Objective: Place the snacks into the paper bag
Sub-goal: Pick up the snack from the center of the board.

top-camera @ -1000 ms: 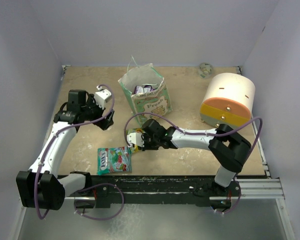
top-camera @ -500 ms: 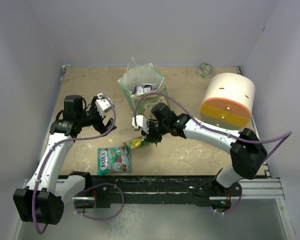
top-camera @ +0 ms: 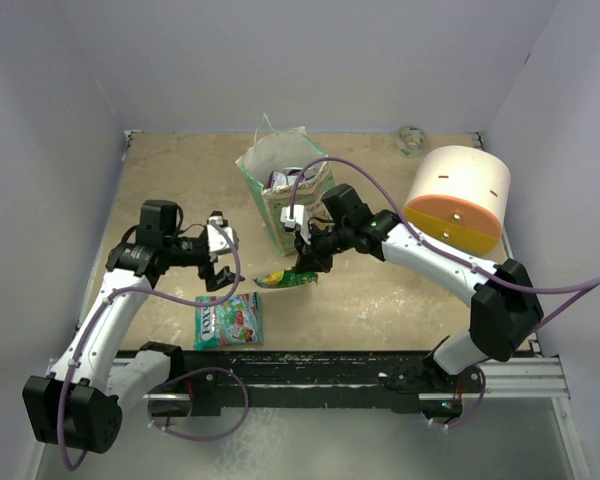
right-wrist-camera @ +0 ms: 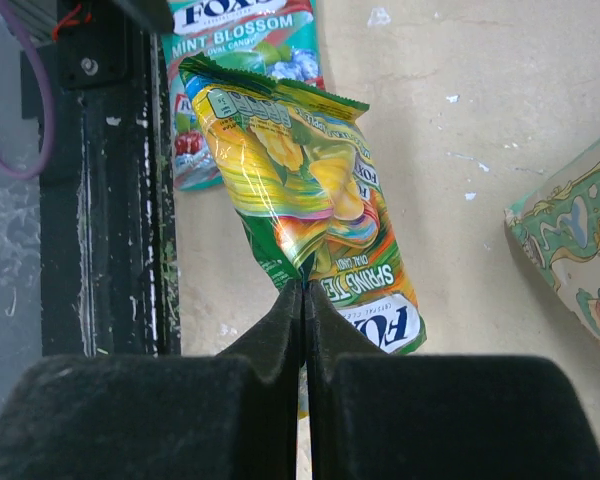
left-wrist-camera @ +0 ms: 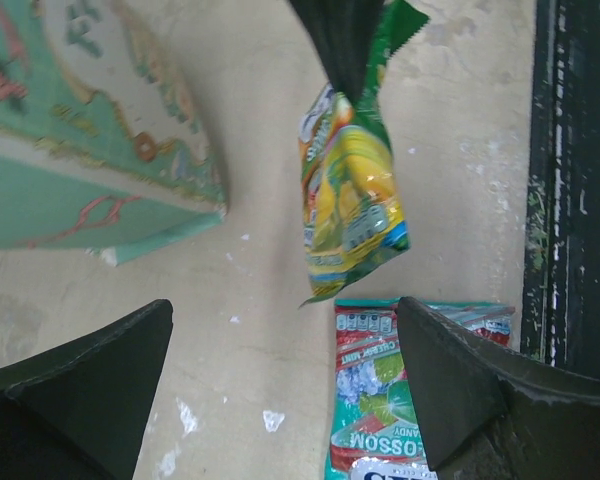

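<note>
Logging teal-and-red packet (top-camera: 229, 320) flat, well in front of paper bag (top-camera: 302, 205), uncollected; left gripper (top-camera: 218, 262) near it, jaws wide, empty. Right gripper (right-wrist-camera: 302, 298) pinches yellow-green packet (right-wrist-camera: 290, 195), hanging just before bag. I see purple packets (top-camera: 285, 180) inside bag.

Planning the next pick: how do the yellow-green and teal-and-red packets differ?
The yellow-green glossy packet hangs pinched in the shut right end effector; the teal-and-red mint packet lies flat on the table, untouched. The yellow-green one reads Spring Tea; the teal one Mint Blossom. Both are outside the mint-green paper bag.
</note>
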### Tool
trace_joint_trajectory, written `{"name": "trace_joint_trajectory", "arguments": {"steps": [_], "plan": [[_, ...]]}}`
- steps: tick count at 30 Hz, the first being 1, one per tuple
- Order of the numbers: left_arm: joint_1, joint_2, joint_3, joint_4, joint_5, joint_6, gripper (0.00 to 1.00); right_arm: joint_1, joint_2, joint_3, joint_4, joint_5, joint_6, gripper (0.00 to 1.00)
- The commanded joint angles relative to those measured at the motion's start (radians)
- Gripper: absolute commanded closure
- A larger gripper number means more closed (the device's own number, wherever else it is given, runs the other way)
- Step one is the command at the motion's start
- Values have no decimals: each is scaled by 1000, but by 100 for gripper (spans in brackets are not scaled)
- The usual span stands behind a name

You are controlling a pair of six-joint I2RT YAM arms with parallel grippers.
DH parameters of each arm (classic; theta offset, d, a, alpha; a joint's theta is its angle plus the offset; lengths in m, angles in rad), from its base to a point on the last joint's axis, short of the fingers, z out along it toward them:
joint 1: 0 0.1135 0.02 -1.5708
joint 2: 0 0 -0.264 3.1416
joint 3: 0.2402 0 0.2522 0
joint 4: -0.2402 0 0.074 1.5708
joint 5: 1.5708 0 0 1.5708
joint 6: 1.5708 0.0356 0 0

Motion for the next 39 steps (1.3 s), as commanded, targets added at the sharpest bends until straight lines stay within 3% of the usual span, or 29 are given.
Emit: {"name": "trace_joint_trajectory", "arguments": {"steps": [1,7,12,18,27,31,34,37,39], "plan": [[-91,41,5,-26,39,157,5,-10,-23,71,40,-92,69,100],[-136,104,-23,38,60,165,6,-12,-16,72,59,-91,92,100],[-158,136,-49,152,65,123,14,-14,-16,71,64,-94,95,100],[-185,167,-64,208,90,78,33,-14,-27,48,81,-96,94,100],[-193,197,-46,196,91,44,77,-15,-23,38,86,-122,78,100],[-192,196,-18,167,73,36,91,-16,-23,48,70,-110,59,100],[-193,196,6,131,59,38,100,-17,-21,76,13,-99,-2,89],[-192,196,33,89,30,50,100,-16,-7,116,-85,-87,-89,63],[-193,199,52,57,9,54,100,-19,8,156,-184,-62,-165,54]]}}
